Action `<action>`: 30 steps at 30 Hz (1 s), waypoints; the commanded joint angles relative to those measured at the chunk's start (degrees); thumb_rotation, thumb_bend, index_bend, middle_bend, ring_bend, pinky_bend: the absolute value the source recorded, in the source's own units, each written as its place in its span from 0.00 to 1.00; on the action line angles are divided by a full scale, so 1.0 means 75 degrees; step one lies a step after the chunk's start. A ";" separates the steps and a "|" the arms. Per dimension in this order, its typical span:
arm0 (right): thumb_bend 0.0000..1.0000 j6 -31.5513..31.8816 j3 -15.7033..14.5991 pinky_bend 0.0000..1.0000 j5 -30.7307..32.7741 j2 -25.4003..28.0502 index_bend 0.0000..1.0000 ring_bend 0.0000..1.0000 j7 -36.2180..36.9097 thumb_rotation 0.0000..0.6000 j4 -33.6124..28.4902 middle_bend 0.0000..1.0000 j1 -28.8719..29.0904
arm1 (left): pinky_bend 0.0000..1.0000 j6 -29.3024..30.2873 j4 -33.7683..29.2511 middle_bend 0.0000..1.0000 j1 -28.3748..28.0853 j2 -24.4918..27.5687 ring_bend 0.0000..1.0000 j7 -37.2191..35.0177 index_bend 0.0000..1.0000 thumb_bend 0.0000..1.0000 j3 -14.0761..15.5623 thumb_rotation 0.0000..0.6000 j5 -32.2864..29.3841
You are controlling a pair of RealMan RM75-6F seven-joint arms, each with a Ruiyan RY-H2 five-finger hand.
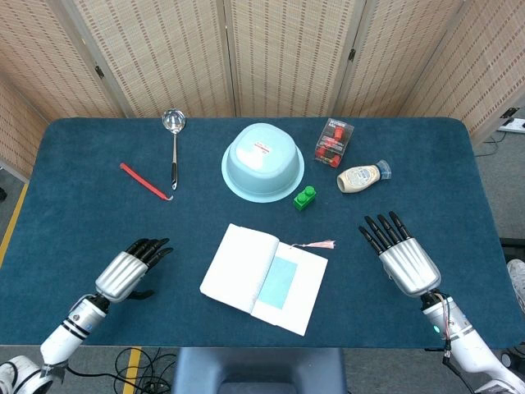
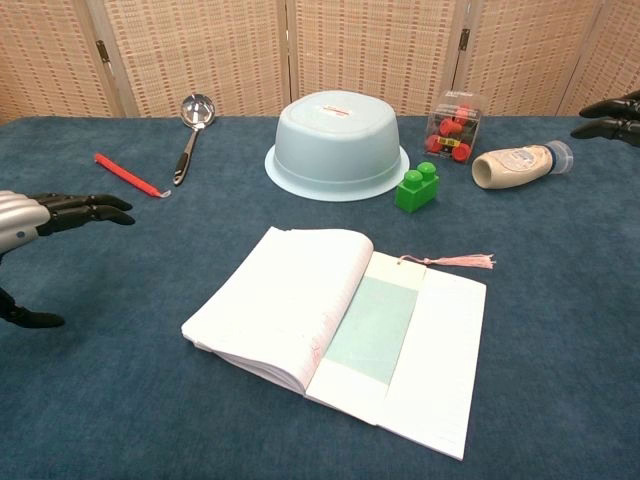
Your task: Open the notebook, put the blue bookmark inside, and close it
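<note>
The white notebook lies open near the table's front, its thicker stack of pages on the left. A pale blue bookmark rests flat on the right page beside the spine, its pink tassel trailing off the top edge. My left hand hovers left of the notebook, fingers apart and empty. My right hand is off to the right of the notebook, fingers spread, holding nothing.
An upturned light blue bowl sits behind the notebook, with a green block, a box of red items and a lying bottle to its right. A ladle and a red stick lie at the back left.
</note>
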 commanded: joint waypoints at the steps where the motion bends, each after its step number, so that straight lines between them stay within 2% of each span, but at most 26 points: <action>1: 0.22 -0.0019 0.0032 0.00 -0.0051 -0.0032 0.00 0.00 0.0047 1.00 0.0034 0.00 -0.0018 | 0.17 -0.0011 0.0283 0.08 -0.0154 -0.0325 0.13 0.0006 0.13 0.16 0.0040 1.00 0.0005; 14: 0.22 -0.0150 0.0188 0.00 -0.0091 -0.0063 0.00 0.00 0.0134 1.00 0.0137 0.00 -0.0097 | 0.17 -0.0138 0.1092 0.08 -0.0597 -0.1436 0.13 0.0287 0.12 0.16 0.0100 1.00 -0.0123; 30: 0.22 -0.0089 0.0295 0.00 -0.0169 -0.0027 0.00 0.00 0.0393 1.00 0.0267 0.00 -0.0264 | 0.17 -0.0153 0.1575 0.08 -0.0883 -0.2115 0.13 0.0205 0.11 0.16 0.0198 1.00 -0.0343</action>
